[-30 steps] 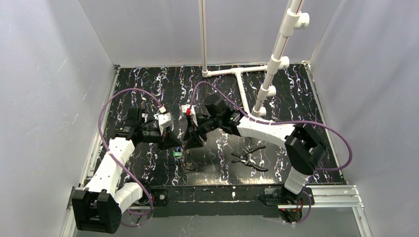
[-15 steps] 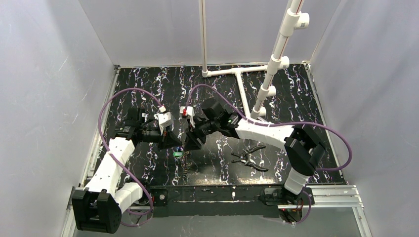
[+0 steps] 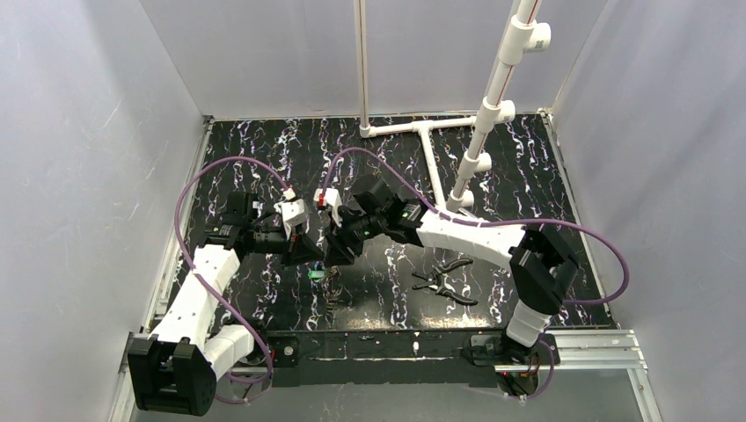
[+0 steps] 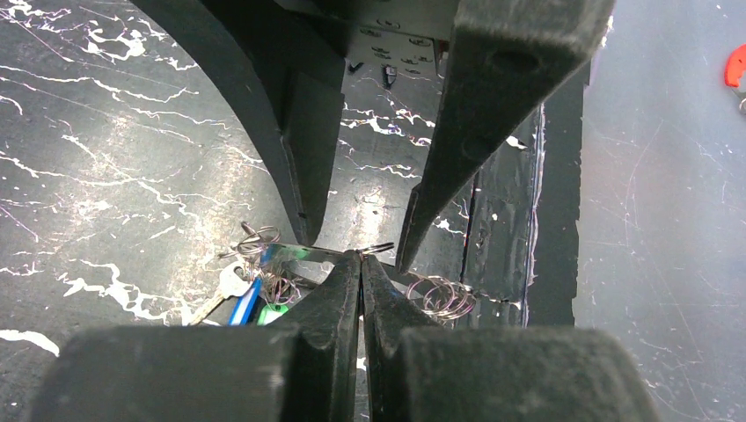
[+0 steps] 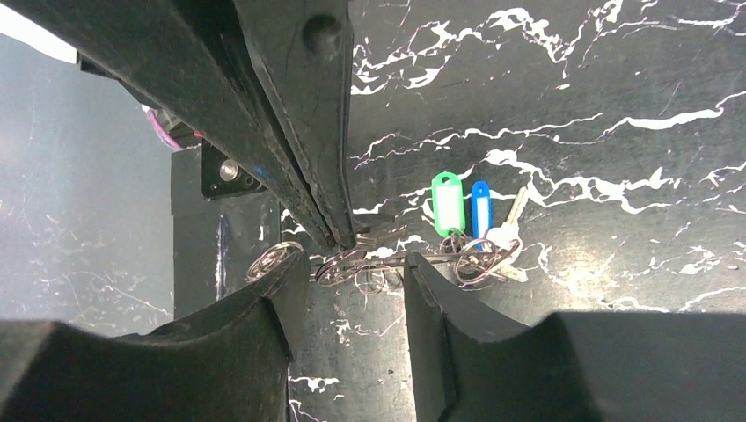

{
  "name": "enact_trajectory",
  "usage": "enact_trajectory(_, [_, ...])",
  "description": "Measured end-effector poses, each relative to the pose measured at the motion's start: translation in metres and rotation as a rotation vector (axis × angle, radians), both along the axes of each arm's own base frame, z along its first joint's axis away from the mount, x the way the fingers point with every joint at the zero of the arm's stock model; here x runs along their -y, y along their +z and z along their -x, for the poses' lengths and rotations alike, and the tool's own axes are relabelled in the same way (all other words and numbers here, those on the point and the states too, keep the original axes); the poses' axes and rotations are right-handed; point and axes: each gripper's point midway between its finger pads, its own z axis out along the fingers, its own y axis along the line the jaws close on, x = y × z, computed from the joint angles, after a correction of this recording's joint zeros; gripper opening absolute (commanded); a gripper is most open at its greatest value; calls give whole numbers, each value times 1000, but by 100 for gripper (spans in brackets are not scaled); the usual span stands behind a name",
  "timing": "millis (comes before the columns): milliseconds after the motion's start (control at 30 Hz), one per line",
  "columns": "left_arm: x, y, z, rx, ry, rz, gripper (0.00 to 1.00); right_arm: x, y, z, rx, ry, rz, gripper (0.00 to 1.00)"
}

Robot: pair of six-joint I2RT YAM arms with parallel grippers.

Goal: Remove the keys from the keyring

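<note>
The keys lie on the marbled black table: they are silver, with a green and a blue plastic label tag beside them. They hang on a tangle of thin silvery rings, the keyring [image 5: 362,268]. My left gripper [image 4: 362,257] is shut, pinching a loop of the keyring [image 4: 376,250] at its tips. My right gripper [image 5: 356,274] is open, one finger on each side of the ring tangle and just beyond the left fingertips [image 5: 341,236]. In the top view both grippers meet over the green tag. The blue and green tags also show in the left wrist view [image 4: 248,303].
Black-handled pliers [image 3: 444,280] lie to the right of the keys. A white pipe frame [image 3: 479,132] stands at the back right. White walls close in the table on three sides. The table's front edge [image 4: 537,220] is near the rings.
My right gripper has shifted a little to the left, closer to my left gripper. The left arm and the keys have hardly moved.
</note>
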Motion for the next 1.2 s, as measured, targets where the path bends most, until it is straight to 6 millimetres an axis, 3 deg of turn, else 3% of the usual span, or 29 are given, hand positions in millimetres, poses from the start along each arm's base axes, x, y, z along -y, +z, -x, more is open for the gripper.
enact_trajectory(133, [0, 0, 0, -2, 1, 0, 0, -2, 5, -3, 13, -6, -8, 43])
enact_trajectory(367, [0, 0, 0, -6, 2, 0, 0, 0, 2, -3, 28, 4, 6, 45])
enact_trajectory(633, [0, 0, -1, -1, 4, -3, 0, 5, -3, 1, 50, 37, 28, 1])
enact_trajectory(1200, [-2, 2, -5, 3, 21, -19, 0, 7, 1, -5, 108, 54, 16, 1])
